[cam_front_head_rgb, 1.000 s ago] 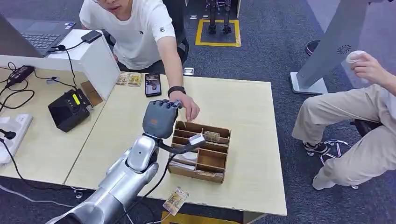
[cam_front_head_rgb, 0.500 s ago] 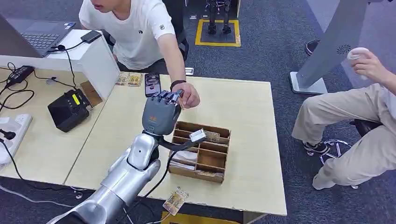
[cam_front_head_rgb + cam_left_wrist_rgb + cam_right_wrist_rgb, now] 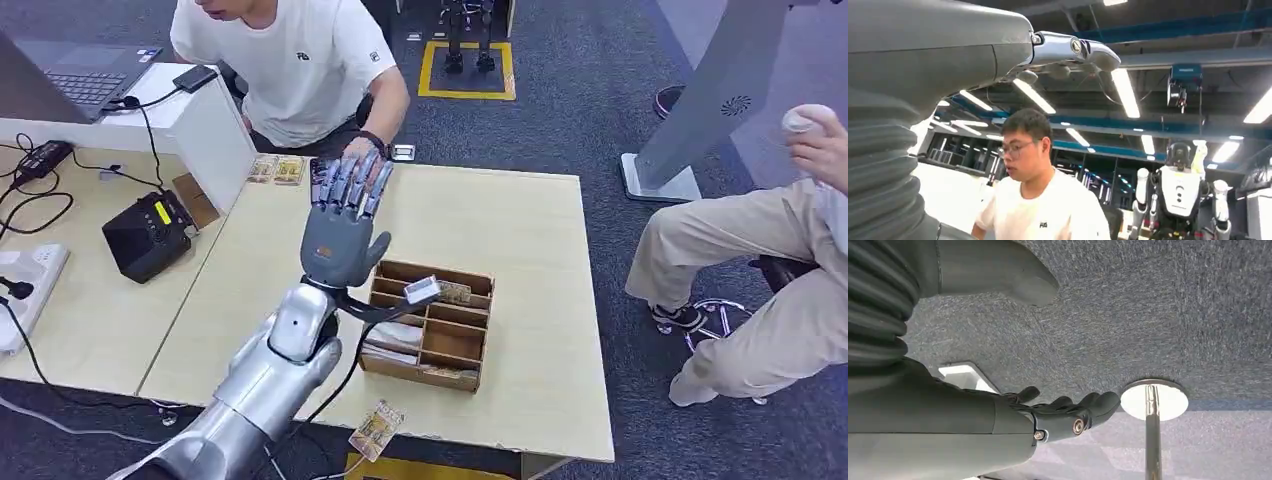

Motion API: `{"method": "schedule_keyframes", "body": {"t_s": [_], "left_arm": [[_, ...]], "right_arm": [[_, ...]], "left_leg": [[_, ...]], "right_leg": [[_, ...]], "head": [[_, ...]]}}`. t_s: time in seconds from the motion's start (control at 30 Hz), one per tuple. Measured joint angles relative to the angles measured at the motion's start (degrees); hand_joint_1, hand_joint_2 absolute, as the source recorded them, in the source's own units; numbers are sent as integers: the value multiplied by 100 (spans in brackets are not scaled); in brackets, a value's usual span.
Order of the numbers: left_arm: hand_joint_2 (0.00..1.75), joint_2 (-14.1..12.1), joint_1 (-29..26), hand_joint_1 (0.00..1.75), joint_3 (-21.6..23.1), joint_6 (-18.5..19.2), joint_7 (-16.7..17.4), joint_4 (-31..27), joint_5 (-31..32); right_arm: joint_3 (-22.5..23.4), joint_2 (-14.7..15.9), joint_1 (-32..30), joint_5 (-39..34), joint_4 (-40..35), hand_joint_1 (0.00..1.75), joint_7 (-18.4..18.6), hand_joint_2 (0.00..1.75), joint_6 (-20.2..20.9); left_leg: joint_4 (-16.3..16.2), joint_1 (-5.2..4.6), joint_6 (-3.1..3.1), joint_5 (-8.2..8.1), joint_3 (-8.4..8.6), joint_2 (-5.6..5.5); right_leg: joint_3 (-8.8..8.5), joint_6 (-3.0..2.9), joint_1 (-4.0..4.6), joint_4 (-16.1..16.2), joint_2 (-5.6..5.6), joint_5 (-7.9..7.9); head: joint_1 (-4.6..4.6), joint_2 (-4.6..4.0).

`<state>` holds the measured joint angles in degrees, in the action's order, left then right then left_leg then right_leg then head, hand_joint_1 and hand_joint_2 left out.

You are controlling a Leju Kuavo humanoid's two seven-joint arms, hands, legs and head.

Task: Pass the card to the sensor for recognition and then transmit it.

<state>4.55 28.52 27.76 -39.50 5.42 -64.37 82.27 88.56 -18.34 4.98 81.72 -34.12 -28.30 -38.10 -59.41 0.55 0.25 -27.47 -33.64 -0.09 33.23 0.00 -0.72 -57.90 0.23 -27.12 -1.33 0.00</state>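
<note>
No card in my left hand (image 3: 343, 225) now; fingers spread, palm out twd the person for the handoff. Cards sit in the wooden box (image 3: 430, 325) below, one by the table edge (image 3: 376, 430). Right hand (image 3: 1058, 415) hangs w/ fingers open, holding nothing.

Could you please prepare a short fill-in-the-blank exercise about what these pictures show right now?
1. The robot's left hand is raised above the table with its fingers ____ and nothing in them.
2. The wooden box on the table is divided into several ____.
3. The person across the table wears a ____ T-shirt.
4. The right hand hangs over grey ____.

Missing words: spread; compartments; white; carpet
</note>
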Motion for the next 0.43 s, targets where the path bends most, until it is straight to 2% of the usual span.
{"method": "schedule_keyframes", "body": {"t_s": [0.1,0.17,0.2,0.23,0.3,0.4,0.43], "left_arm": [[175,57,-146,0,-131,-2,-332,-258,-354],[175,146,-307,0,-288,-2,-758,-493,-686],[175,254,-425,0,-409,-2,-1204,-614,-978],[175,377,-568,0,-613,-4,-1824,-770,-1362],[175,676,-851,0,-993,-20,-2740,-1038,-1942],[175,1035,-1272,0,-1450,-28,-3620,-1441,-2413],[175,1138,-1401,0,-1605,-35,-3784,-1587,-2445]], "right_arm": [[0,0,0,-78,0,0,2,175,0],[0,0,-1,-172,0,0,24,175,0],[0,0,-1,-263,0,0,26,175,0],[0,0,-2,-359,-2,0,37,175,0],[0,0,-5,-499,-18,0,44,175,0],[0,-2,-10,-616,-57,0,66,175,0],[0,-2,-13,-621,-70,0,90,175,0]], "left_leg": [[0,0,0,0,0,0],[0,0,0,0,-1,0],[0,-1,0,-1,-1,1],[0,-1,1,-1,-1,1],[0,-1,3,-4,-2,1],[0,-2,3,-6,-2,3],[0,-2,3,-7,-2,3]], "right_leg": [[0,0,0,0,0,0],[0,0,0,0,0,0],[0,0,-1,0,1,0],[1,1,-1,0,1,-1],[1,3,-1,1,1,-2],[1,3,-1,3,2,-3],[2,4,-1,3,2,-3]], "head": [[0,0],[0,0],[-2,0],[-2,0],[0,0],[0,0],[0,0]]}}
